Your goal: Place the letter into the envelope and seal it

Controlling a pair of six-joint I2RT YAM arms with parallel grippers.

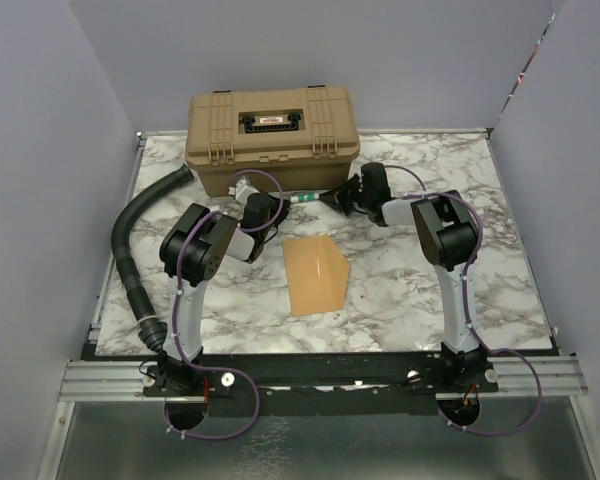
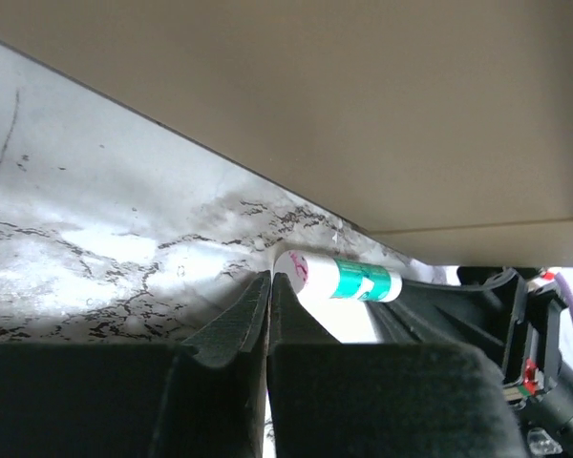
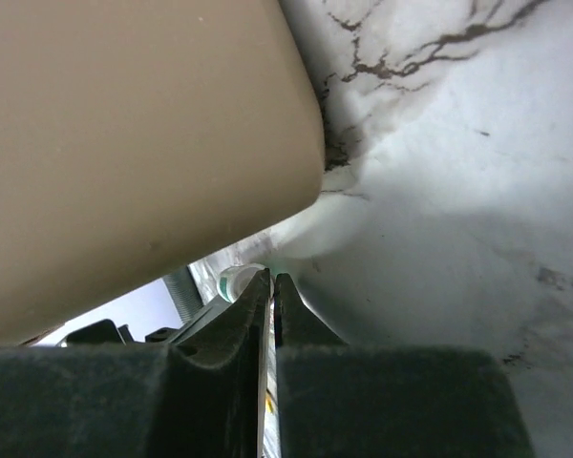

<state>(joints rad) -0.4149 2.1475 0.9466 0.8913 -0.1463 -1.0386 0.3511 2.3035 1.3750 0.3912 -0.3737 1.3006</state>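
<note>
Both arms are folded at the elbow and reach toward the tan case (image 1: 273,135). The left gripper (image 2: 270,284) and the right gripper (image 3: 271,286) face each other just in front of its near wall, each with fingers pressed together. A white-and-teal glue stick (image 2: 344,278) lies between their tips; whether either touches it is unclear. The envelope (image 1: 315,273) lies flat on the marble table (image 1: 500,260), farther out from the case's front, between the arms. No separate letter can be made out.

Glue stick (image 3: 231,280) mostly in plain view between the two end effectors' fingertips; tan case (image 2: 363,114) cropped by both wrist views' edges; its lid label (image 1: 271,121) too small to read.
</note>
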